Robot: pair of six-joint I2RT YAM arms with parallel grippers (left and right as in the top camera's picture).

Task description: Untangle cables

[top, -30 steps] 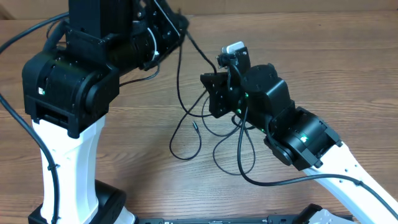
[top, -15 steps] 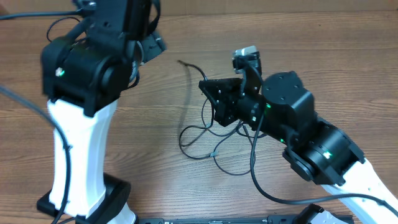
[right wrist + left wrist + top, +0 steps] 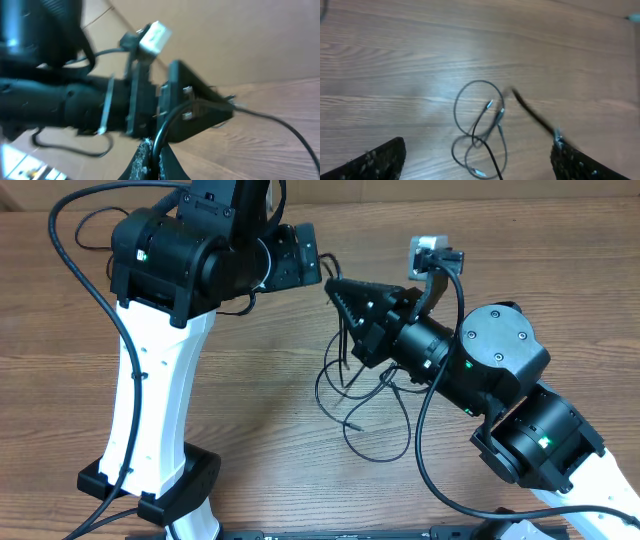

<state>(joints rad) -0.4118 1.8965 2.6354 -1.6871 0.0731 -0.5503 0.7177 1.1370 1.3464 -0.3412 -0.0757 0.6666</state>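
Note:
The thin black cables (image 3: 352, 385) hang from my right gripper (image 3: 340, 290) and pool in loose loops on the wooden table, with a small plug end (image 3: 350, 423) at the front. In the right wrist view the right gripper (image 3: 152, 152) is shut on one black cable strand (image 3: 161, 131). The left gripper (image 3: 303, 265) is up high, just left of the right one. From the left wrist, the left gripper (image 3: 476, 146) stands wide open above the looped cables (image 3: 479, 127), holding nothing. A blurred strand (image 3: 532, 114) runs close to its right finger (image 3: 587, 162).
The left arm's white column and base (image 3: 150, 480) stand at the front left. Thick black arm cables (image 3: 425, 460) arc at the far left (image 3: 70, 240) and under the right arm. A tan wall (image 3: 240, 35) rises behind the table.
The left gripper opened and let go of the cable end it held. The left gripper moved down, and the right gripper lifted its strand, dragging the loops rightward.

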